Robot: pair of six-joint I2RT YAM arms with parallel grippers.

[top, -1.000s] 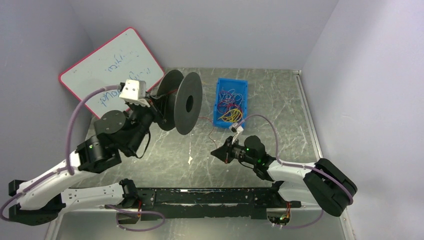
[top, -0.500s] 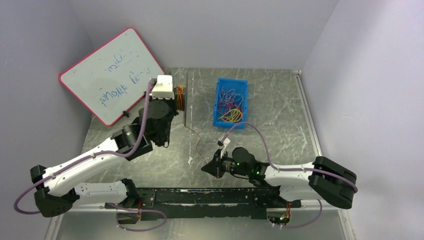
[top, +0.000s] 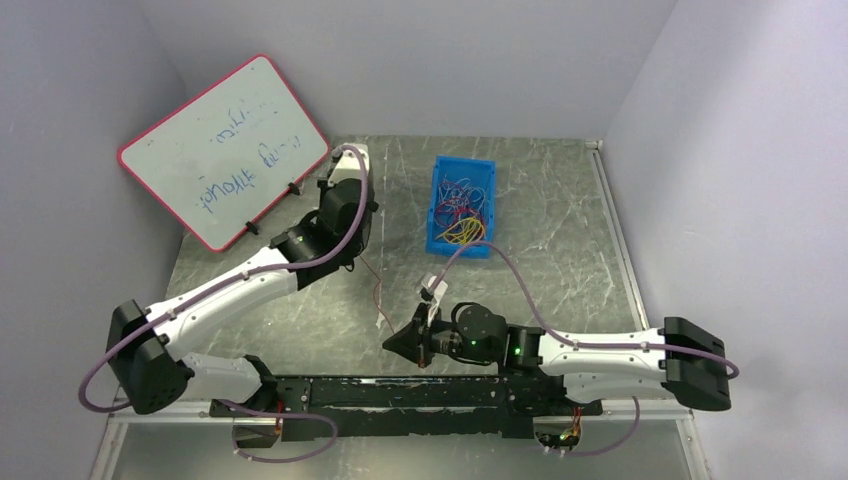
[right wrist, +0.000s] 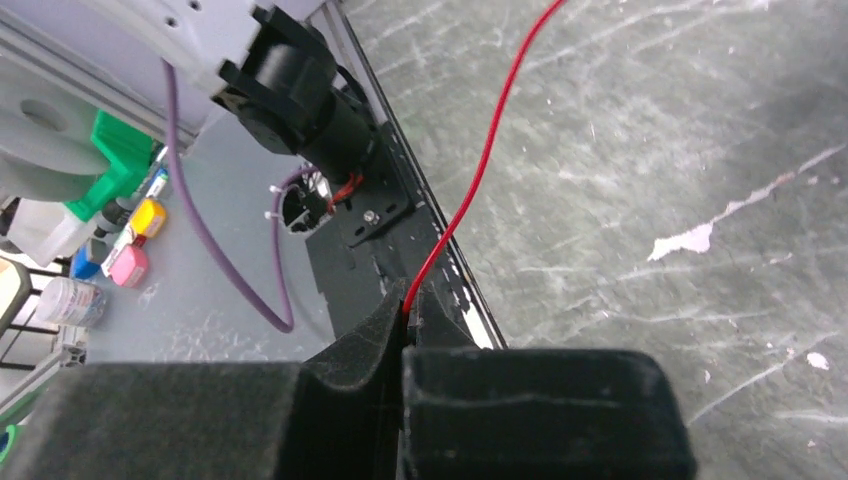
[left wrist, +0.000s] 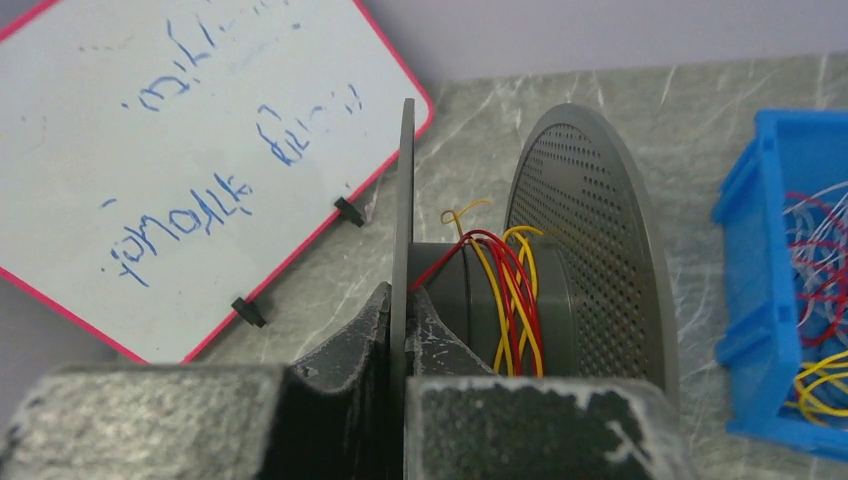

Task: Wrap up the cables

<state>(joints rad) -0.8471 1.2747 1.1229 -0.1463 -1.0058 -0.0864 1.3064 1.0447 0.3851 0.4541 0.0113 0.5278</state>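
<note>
My left gripper [left wrist: 405,295] is shut on the thin near flange of a dark grey spool [left wrist: 590,250]. Red and yellow cables [left wrist: 505,290] are wound on its core. In the top view the left gripper [top: 352,203] hangs over the spool and hides most of it. One red cable [top: 378,290] runs from the spool toward the near edge of the table. My right gripper [top: 392,343] is shut on that red cable [right wrist: 490,150], which is pinched between the fingertips [right wrist: 407,305]. More red, yellow and white cables lie tangled in the blue bin [top: 436,205].
A red-framed whiteboard [top: 220,150] leans at the back left, close to the spool. The blue bin [left wrist: 755,300] stands to the spool's right. The black base rail [top: 400,390] runs along the near edge, just below my right gripper. Grey walls close in three sides.
My left arm has stretched out and turned the spool until it is hidden under the wrist. My right gripper has moved left and toward the near edge, drawing the red cable out.
</note>
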